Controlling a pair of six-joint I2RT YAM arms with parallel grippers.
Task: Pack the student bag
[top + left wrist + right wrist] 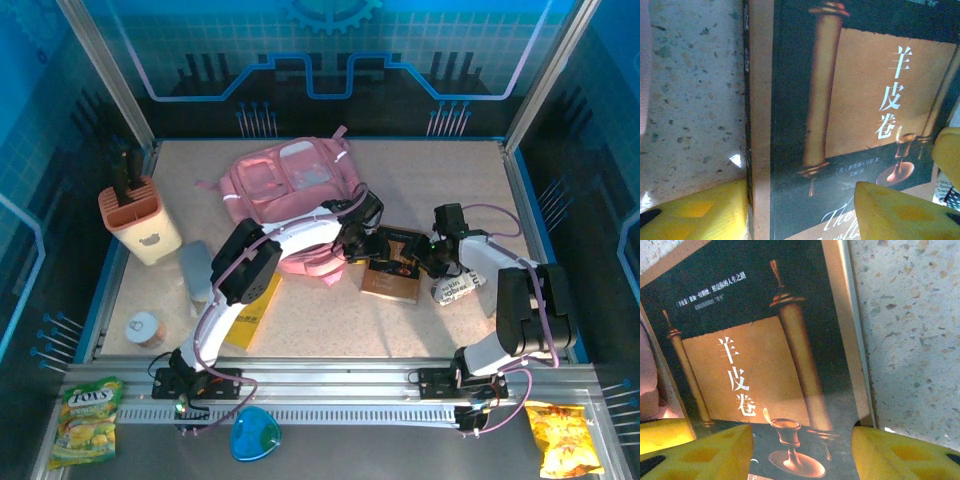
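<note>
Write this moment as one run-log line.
left gripper: open, over book | right gripper: open, over book | book: flat on table | student bag: book not inside

Field notes, for you at the controls. On the book, a dark cover with scroll art, you can read three large white characters, 羊皮卷, running top to bottom. Above them are two lines of small white Chinese print, too fine to read. In the left wrist view, white script "The" sits at the cover's lower edge. The green snack bag, near left, has brand lettering that reads "Tots".
</note>
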